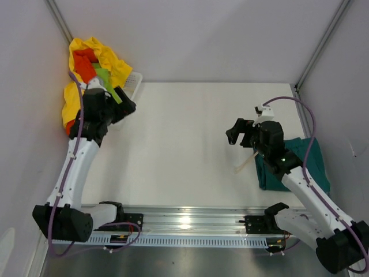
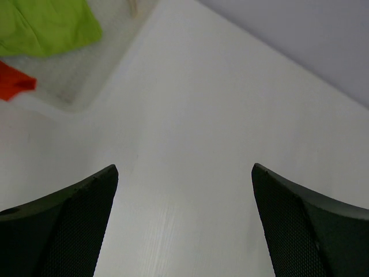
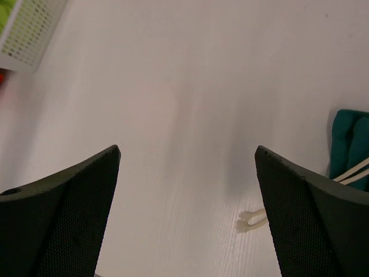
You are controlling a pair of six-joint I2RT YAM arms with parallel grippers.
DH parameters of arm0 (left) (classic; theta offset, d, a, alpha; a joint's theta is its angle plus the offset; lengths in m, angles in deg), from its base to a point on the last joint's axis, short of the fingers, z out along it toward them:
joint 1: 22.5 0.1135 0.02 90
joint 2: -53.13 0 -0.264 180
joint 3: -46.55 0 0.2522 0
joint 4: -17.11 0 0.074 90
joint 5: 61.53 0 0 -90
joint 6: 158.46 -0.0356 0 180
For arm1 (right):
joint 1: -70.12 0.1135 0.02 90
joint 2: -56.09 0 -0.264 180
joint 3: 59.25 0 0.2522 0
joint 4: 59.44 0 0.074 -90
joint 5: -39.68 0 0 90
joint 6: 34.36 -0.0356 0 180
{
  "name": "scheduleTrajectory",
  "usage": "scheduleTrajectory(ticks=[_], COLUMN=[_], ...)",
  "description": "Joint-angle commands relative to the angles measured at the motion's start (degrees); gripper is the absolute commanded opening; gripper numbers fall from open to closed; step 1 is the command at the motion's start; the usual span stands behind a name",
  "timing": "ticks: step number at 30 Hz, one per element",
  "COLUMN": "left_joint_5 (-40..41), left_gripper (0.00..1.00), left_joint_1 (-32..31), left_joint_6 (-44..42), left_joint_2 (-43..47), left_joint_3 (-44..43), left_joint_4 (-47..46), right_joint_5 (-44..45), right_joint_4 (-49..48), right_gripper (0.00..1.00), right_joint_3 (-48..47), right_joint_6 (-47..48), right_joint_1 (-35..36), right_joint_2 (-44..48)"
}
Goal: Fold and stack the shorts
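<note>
A heap of shorts lies in the basket at the far left: yellow (image 1: 115,66), orange-red (image 1: 85,64) and lime green (image 1: 106,81). My left gripper (image 1: 128,108) hovers beside the basket, open and empty. Its wrist view shows the lime green shorts (image 2: 46,26) and a bit of the orange-red ones (image 2: 14,83) past the open left gripper (image 2: 184,167). Folded dark teal shorts (image 1: 297,164) lie at the right under my right arm, with a pale drawstring (image 1: 245,163) trailing left. My right gripper (image 1: 239,137) is open and empty, left of the teal shorts (image 3: 349,144) and above the drawstring (image 3: 251,219).
The white plastic basket (image 1: 135,81) stands in the far left corner against the wall, and its rim shows in both wrist views (image 2: 86,75) (image 3: 29,32). Grey walls close the table on the left, back and right. A metal rail (image 1: 184,222) runs along the near edge.
</note>
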Motion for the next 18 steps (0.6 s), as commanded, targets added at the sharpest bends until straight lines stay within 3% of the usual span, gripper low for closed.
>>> scheduleTrajectory(ticks=[1, 4, 7, 12, 18], left_joint_5=[2.27, 4.92, 1.59, -2.38, 3.68], left_gripper=[0.99, 0.99, 0.99, 0.96, 0.94], left_joint_1=[6.33, 12.05, 18.46, 27.51, 28.41], left_joint_6=[0.89, 2.04, 3.62, 6.26, 6.09], left_joint_2=[-5.13, -10.84, -18.02, -24.65, -30.71], left_joint_3=[-12.61, -20.61, -27.58, -30.68, -32.87], left_joint_4=[1.49, 2.98, 5.35, 4.49, 2.99], right_joint_5=[-2.17, -4.71, -5.85, -4.63, -3.75], right_joint_4=[-6.92, -9.64, -11.75, -17.11, -21.07], right_gripper=[0.99, 0.99, 0.99, 1.0, 1.0], right_joint_3=[3.01, 4.77, 5.83, 8.73, 11.63], right_joint_6=[1.38, 1.46, 0.23, -0.03, -0.47], right_joint_1=[0.09, 0.36, 0.88, 5.19, 7.74], right_joint_2=[-3.84, -5.78, -7.1, -7.54, -7.98])
